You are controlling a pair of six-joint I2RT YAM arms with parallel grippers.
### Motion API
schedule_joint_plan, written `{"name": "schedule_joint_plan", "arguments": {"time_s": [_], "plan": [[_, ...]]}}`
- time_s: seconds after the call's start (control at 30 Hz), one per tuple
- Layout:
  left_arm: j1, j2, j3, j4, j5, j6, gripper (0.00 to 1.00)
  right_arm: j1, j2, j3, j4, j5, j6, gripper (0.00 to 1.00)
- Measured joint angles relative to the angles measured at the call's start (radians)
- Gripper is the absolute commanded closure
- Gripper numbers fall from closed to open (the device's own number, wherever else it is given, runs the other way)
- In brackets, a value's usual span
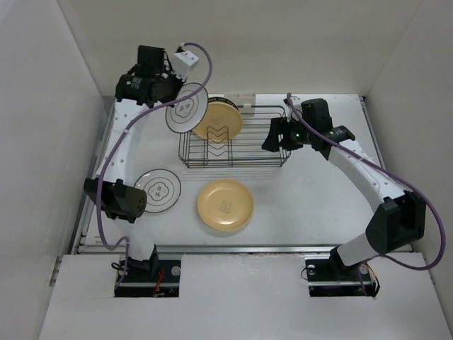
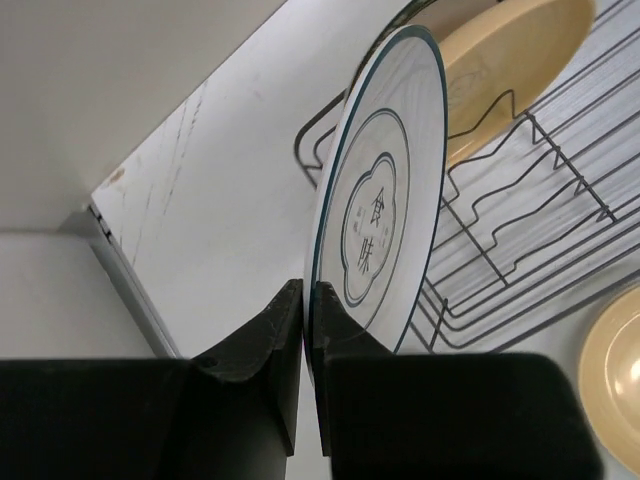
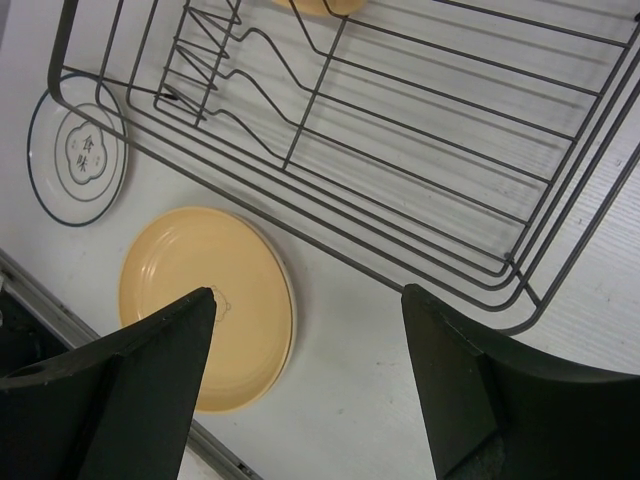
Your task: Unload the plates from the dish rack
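Now my left claw (image 2: 305,292) is pinched tight on the rim of the lined plate (image 2: 375,215) at the rack's (image 1: 233,164) ten o'clock, holding it edge-on to clear the wires, while the right claw (image 3: 308,297) gapes empty at three o'clock and a yellow plate (image 1: 218,122) stands inside.

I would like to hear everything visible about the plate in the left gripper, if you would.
The held plate is round, glossy white, ceramic-looking, with a thin dark rim line and a dark flower-shaped outline around two characters at its centre. It stands on edge, nearly upright, by the left end of the dish rack, before a yellow plate standing in the rack. The left gripper is shut on its rim; contact with the rack cannot be judged.
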State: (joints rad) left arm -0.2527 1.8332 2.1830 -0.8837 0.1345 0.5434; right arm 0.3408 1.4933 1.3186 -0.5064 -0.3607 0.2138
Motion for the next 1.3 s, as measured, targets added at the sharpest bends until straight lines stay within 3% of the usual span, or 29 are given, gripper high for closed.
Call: {"name": "schedule_joint_plan", "arguments": {"time_s": [0.3, 0.5, 0.73, 0.97, 1.13, 1.2, 1.27, 1.3], "plan": [[0.27, -0.129, -0.003, -0.187, 0.181, -0.13, 1.0, 0.0, 0.122, 0.05, 0.027, -0.058, 0.003, 0.19], [0.473, -0.2, -0.169, -0.312, 0.234, -0.087, 1.0, 0.0, 0.258, 0.201, 0.036, -0.057, 0.009, 0.19], [0.498, -0.121, -0.397, -0.423, 0.233, 0.005, 1.0, 0.017, 0.455, 0.444, 0.089, -0.011, -0.008, 0.19], [0.495, 0.045, -0.43, -0.428, 0.222, 0.017, 1.0, 0.088, 0.634, 0.603, 0.13, 0.076, -0.039, 0.19], [0.495, 0.134, -0.436, -0.411, 0.2, 0.002, 1.0, 0.122, 0.747, 0.729, 0.148, 0.103, -0.048, 0.32], [0.496, 0.145, -0.45, -0.404, 0.191, -0.006, 0.98, 0.126, 0.763, 0.743, 0.159, 0.116, -0.054, 0.45], [0.497, 0.15, -0.463, -0.399, 0.178, -0.011, 0.87, 0.126, 0.768, 0.747, 0.171, 0.127, -0.053, 0.6], [0.496, 0.154, -0.47, -0.39, 0.166, -0.014, 0.81, 0.125, 0.772, 0.753, 0.179, 0.137, -0.06, 0.75]]}}
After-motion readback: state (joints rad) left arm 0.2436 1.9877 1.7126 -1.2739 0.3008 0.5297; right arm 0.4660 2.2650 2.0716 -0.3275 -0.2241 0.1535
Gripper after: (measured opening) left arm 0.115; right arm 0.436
